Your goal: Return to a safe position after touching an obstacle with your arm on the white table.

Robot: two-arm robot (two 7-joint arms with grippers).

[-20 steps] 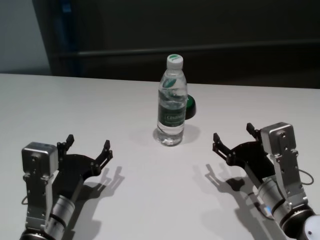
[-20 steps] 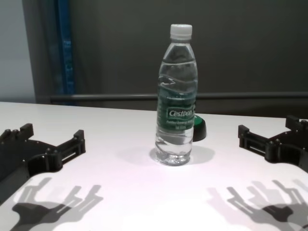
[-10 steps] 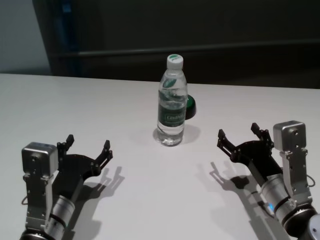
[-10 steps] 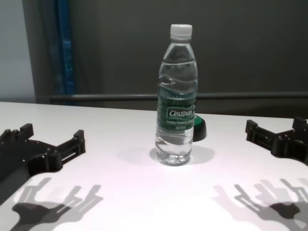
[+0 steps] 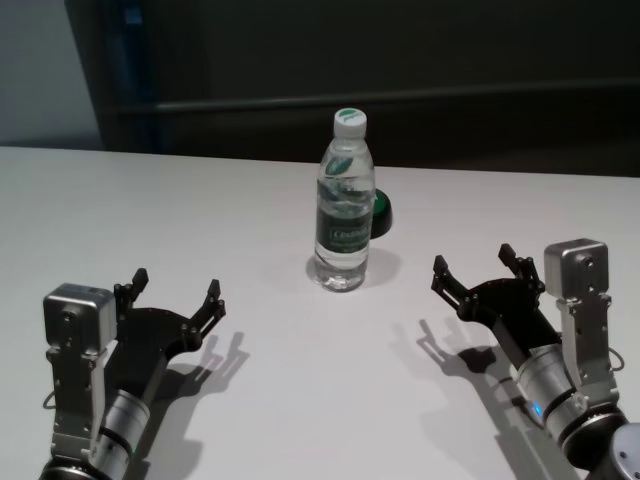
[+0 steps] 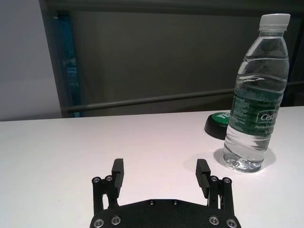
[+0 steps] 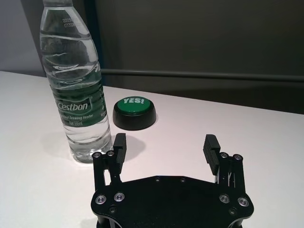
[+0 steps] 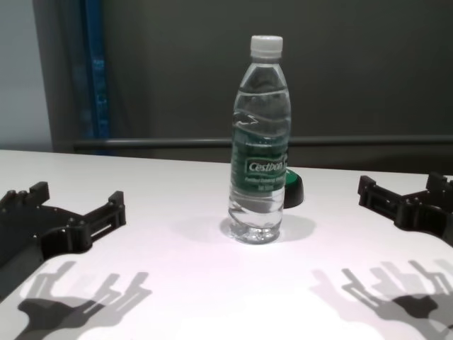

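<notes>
The obstacle, a tall clear water bottle [image 5: 344, 215] with a white cap and a dark green "Cestbon" label, stands upright mid-table on the white table [image 5: 230, 200]. It also shows in the chest view [image 8: 259, 163], the left wrist view [image 6: 251, 118] and the right wrist view [image 7: 78, 95]. My right gripper [image 5: 472, 260] is open and empty, low over the table to the right of the bottle and clearly apart from it; it also shows in the chest view [image 8: 402, 185]. My left gripper [image 5: 177, 285] is open and empty at the near left, well away from the bottle.
A low black puck with a green "YES!" top [image 7: 134, 111] sits just behind and right of the bottle [image 5: 382, 212]. A dark wall with a horizontal rail runs behind the table's far edge.
My right gripper has drawn back to the right, away from the bottle, then nearly settled. The bottle stands unmoved. The left arm has not moved.
</notes>
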